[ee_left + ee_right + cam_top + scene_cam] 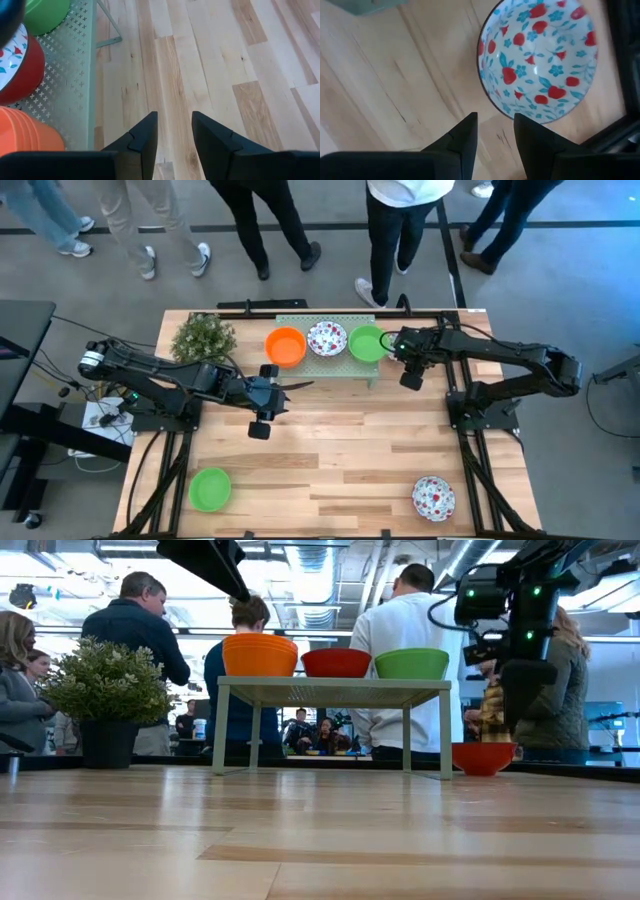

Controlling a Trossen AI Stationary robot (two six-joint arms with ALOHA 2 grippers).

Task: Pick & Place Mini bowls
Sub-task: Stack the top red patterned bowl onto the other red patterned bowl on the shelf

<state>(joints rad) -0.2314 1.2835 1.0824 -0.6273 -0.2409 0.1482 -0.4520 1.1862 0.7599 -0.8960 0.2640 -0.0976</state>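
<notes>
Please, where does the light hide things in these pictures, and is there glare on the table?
Low view: the bright room behind turns the right gripper into a dark silhouette, and the pale wooden table shows a soft sheen. High view: even light, no strong glare. Right wrist view: the white mini bowl with red flowers is evenly lit.

— Where is your left tool (262,412)?

— My left arm reaches in from the left edge toward the middle, and its fingers (145,140) stand a little apart, holding nothing.

— And the right tool (408,365)?

— My right arm bends in from the right, fingers (466,134) parted, also holding nothing.
</notes>
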